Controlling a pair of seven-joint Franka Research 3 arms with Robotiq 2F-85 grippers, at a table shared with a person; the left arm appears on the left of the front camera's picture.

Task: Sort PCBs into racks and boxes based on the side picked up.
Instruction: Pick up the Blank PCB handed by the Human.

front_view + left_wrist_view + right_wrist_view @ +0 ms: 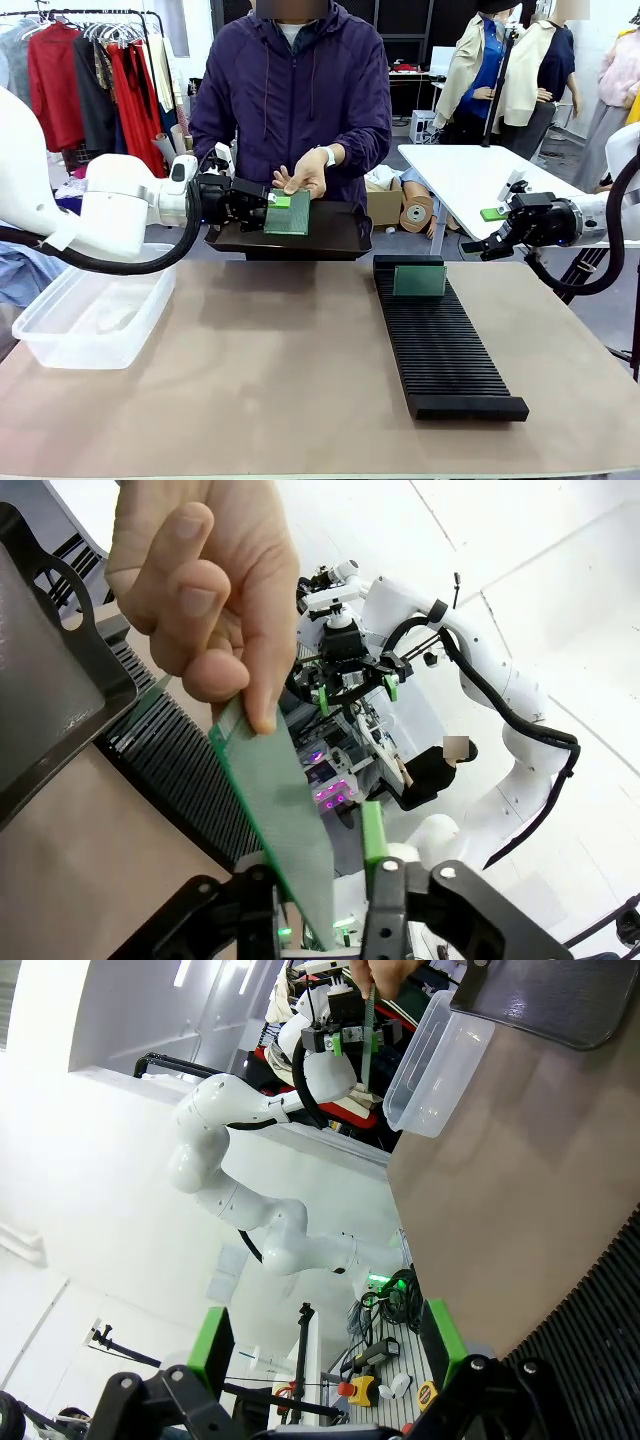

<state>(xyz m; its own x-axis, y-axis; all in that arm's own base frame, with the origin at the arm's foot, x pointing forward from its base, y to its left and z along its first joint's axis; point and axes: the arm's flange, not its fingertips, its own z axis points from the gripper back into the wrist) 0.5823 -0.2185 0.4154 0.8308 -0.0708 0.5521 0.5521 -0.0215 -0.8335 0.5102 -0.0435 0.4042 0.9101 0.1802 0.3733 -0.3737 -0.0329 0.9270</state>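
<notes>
Now left jaws half apart astride PCB (280, 810) held by person's hand (215, 590); right jaws wide apart.

PCB (289, 215) green; rack (445, 350) black, fine parallel ridges; tub (60, 345) clear; tray (340, 235) dark; tabletop (250, 390) tan; jacket (300, 95) purple.

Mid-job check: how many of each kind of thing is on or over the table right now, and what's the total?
PCBs: 2, one held up at the black tray, one standing in the slotted rack
slotted rack: 1
black tray: 1
clear plastic tub: 1
Total: 5
</notes>
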